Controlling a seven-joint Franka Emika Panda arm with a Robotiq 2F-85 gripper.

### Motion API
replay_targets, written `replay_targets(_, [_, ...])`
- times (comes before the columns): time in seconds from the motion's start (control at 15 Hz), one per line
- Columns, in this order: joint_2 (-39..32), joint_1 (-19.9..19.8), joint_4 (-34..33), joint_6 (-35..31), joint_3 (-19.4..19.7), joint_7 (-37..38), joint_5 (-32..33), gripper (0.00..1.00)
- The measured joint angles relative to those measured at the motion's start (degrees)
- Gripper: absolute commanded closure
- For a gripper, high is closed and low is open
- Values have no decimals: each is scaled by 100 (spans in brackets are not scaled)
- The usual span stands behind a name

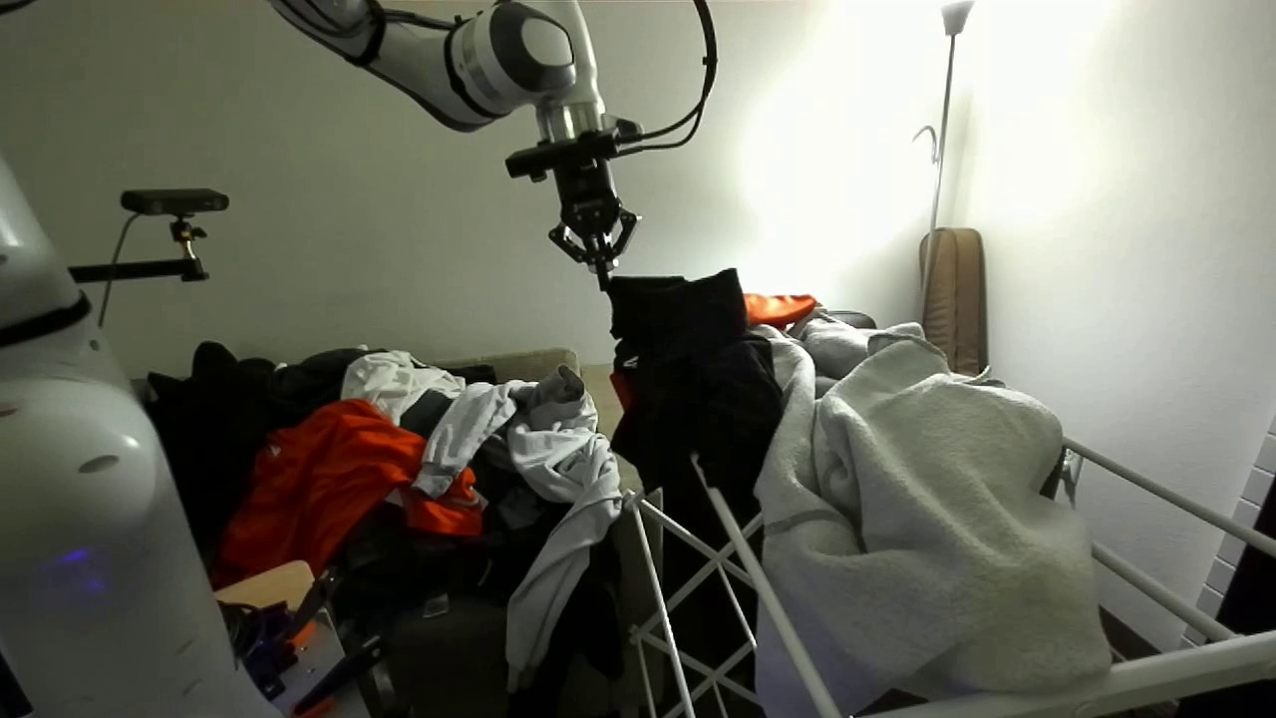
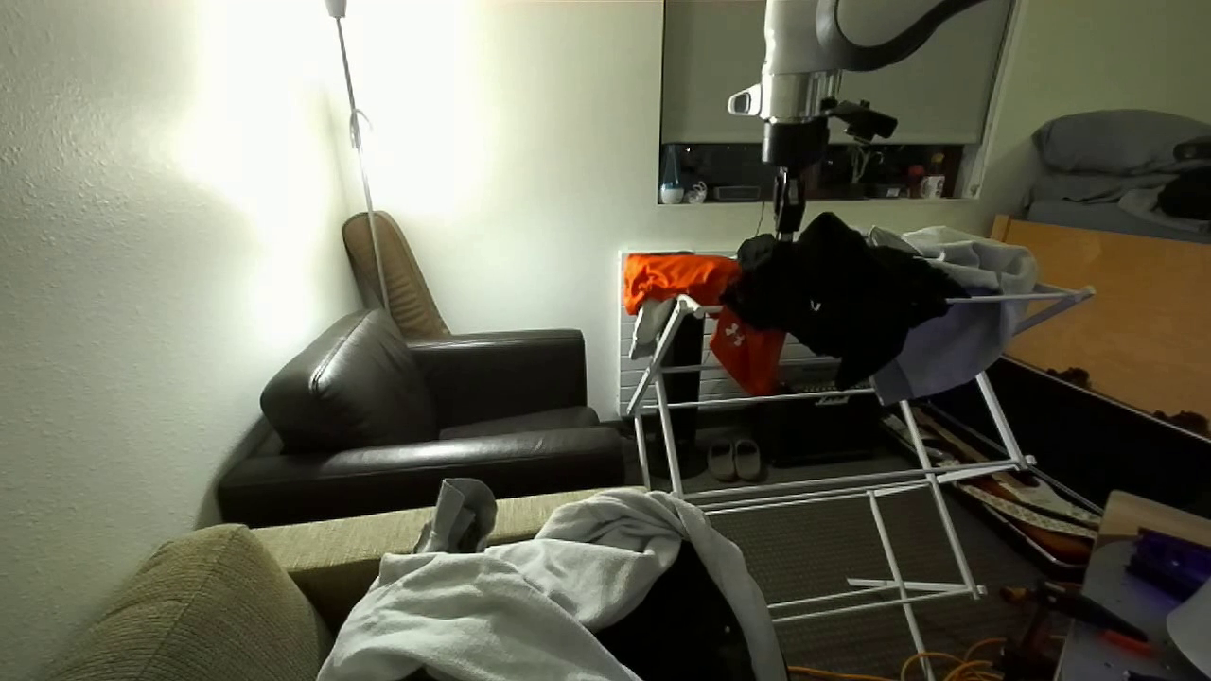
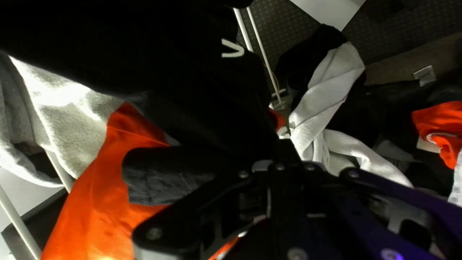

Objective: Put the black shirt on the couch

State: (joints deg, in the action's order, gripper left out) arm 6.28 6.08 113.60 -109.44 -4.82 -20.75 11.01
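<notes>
The black shirt (image 1: 688, 319) hangs bunched over the drying rack; a small white mark shows on its cloth in the wrist view, where the shirt (image 3: 173, 83) fills the upper left. Right at the shirt's edge, my gripper (image 1: 603, 277) points down with its fingers together. From an exterior view the gripper (image 2: 785, 227) meets the top of the shirt (image 2: 842, 284). In the wrist view the gripper's (image 3: 285, 148) fingertips are dark against the cloth; I cannot tell whether any fabric is pinched. The couch (image 2: 189, 615) is olive-coloured fabric, heaped with clothes.
The white drying rack (image 2: 667, 350) also carries an orange garment (image 2: 672, 279) and a large pale sheet (image 1: 927, 519). Orange clothing (image 1: 319, 479) and a light grey garment (image 1: 558, 449) lie on the couch. A dark leather armchair (image 2: 511, 463) stands beyond the couch.
</notes>
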Motion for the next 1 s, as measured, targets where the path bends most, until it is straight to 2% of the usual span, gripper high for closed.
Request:
replay_targets(0.53, [-69, 332, -39, 3, -341, 301, -62, 100])
replay_targets(1.0, [-282, 449, -296, 3, -550, 420, -61, 100])
